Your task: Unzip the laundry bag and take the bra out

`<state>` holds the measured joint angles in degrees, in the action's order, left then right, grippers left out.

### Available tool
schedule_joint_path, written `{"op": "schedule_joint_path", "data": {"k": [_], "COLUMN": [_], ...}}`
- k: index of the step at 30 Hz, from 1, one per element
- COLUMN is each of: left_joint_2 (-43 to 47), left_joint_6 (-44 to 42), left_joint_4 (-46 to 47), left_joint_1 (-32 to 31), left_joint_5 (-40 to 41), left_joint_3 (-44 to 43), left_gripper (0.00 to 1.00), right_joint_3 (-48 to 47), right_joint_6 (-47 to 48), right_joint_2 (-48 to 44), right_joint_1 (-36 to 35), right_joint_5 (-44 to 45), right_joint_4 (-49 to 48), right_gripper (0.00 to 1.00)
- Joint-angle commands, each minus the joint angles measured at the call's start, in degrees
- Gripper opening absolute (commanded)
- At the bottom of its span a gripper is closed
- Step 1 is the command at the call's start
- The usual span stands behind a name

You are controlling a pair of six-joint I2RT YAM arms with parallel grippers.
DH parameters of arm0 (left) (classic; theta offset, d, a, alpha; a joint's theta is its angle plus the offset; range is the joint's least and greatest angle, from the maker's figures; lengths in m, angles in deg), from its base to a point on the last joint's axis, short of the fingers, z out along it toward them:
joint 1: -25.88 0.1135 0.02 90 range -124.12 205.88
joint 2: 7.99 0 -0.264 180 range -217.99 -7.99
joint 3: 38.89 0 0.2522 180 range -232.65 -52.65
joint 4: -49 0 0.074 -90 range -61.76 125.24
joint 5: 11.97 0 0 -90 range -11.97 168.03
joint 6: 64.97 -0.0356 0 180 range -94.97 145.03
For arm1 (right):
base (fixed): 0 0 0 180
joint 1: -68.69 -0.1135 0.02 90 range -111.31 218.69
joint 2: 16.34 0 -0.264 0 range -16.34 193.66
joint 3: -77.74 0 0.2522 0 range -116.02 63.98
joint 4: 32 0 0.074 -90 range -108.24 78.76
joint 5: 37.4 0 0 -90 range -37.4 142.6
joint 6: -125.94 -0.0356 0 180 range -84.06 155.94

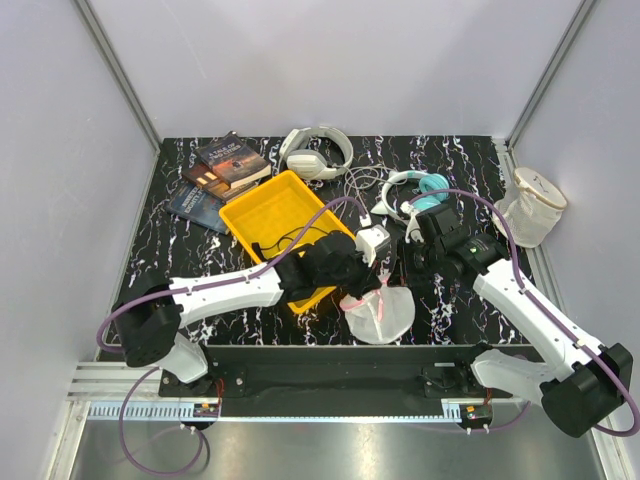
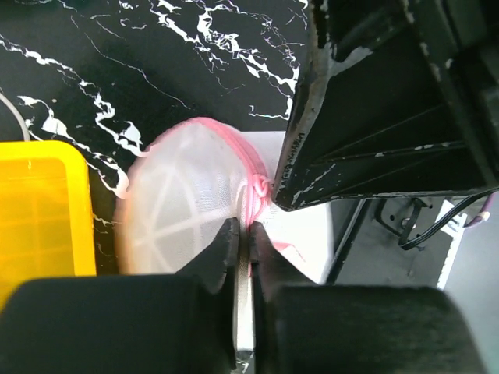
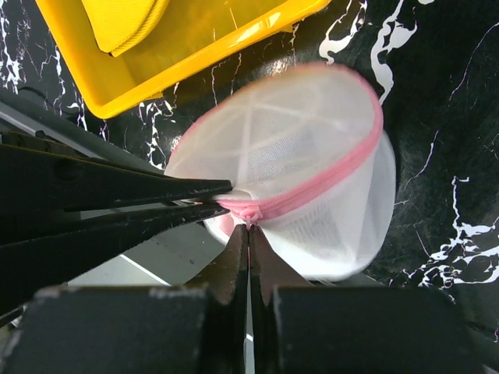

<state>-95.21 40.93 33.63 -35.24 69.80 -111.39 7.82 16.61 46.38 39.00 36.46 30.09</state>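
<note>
Pink-rimmed white mesh laundry bag (image 3: 304,140), directly ahead of both claws. Left gripper (image 2: 242,235) and right gripper (image 3: 248,238) are each pinched shut on its pink zipper (image 3: 331,181), meeting at one spot with wrists angled downward. The zipper line runs leftward from the right claw. Bra not discernible through the mesh.

1. The left arm (image 1: 225,290) stretches low from its base toward the middle.
2. The left gripper (image 2: 242,232) has its fingers pressed almost together, pinching the pink seam of the laundry bag (image 2: 187,206).
3. The right arm (image 1: 530,310) reaches in, angled toward the left one.
4. The right gripper (image 3: 248,231) is clamped tight on that same seam, its tips just beside the left gripper's.
</note>
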Motion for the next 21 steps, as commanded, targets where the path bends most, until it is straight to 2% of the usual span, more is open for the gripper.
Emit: {"op": "schedule_joint_path", "data": {"k": [1,12,21], "left_joint_2": [-0.41,1.52,5.74], "left_joint_6": [0.01,-2.63,-5.09], "left_joint_4": [4.51,5.3,5.39], "left_joint_1": [-0.22,-0.49,-2.07], "left_joint_5": [-2.14,-5.04,-4.78], "left_joint_3": [0.12,3.54,9.25], "left_gripper": [0.0,0.0,0.0], "right_joint_3": [-2.02,-2.55,-3.08], "right_joint_6": [-1.14,-3.08,-2.2], "right_joint_2": [-0.49,2.05,4.6], "right_joint_1": [-0.63,-0.45,1.74], "right_joint_5": [0.58,10.68,12.01], "right_joint_4": [0.09,1.76,1.76], "right_gripper": [0.0,0.0,0.0]}}
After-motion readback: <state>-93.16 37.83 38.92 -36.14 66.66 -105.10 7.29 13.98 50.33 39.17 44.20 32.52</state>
